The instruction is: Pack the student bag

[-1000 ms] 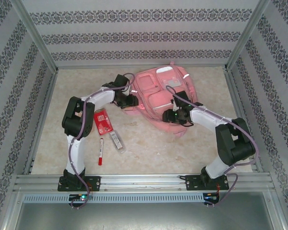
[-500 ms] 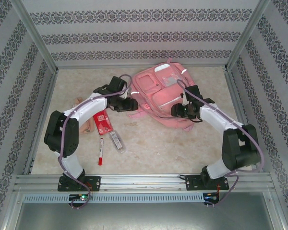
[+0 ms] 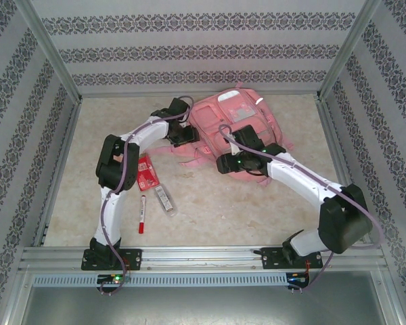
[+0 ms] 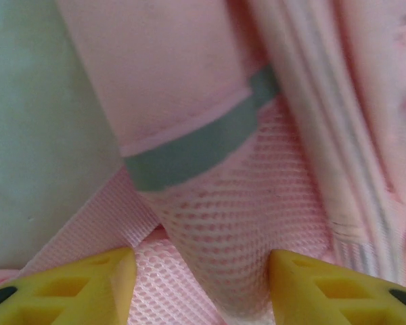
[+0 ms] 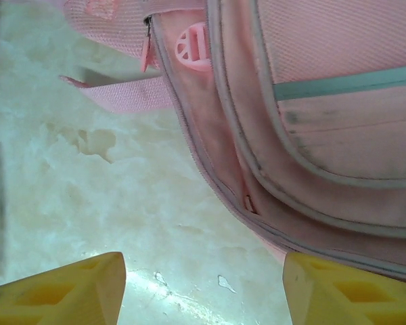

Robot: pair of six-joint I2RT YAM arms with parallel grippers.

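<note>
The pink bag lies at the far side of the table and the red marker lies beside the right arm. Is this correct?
No. The marker lies beside the left arm, not the right; the top view shows it. The bag is at the far side.

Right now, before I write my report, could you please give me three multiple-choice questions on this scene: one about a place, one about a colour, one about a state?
1. Where does the red marker lie, relative to the student bag?
A) on top of it
B) on the table, to its left
C) behind it, at the back wall

2. What colour are the fingers of each pincer?
A) yellow
B) blue
C) white

3. In what state is the right pincer?
A) shut on a strap
B) shut on the marker
C) open, holding nothing

Answers:
1 B, as the top view shows the marker on the table, left of the bag.
2 A, as both wrist views show yellow fingers.
3 C, as its fingers stand apart with bare table between them.
</note>
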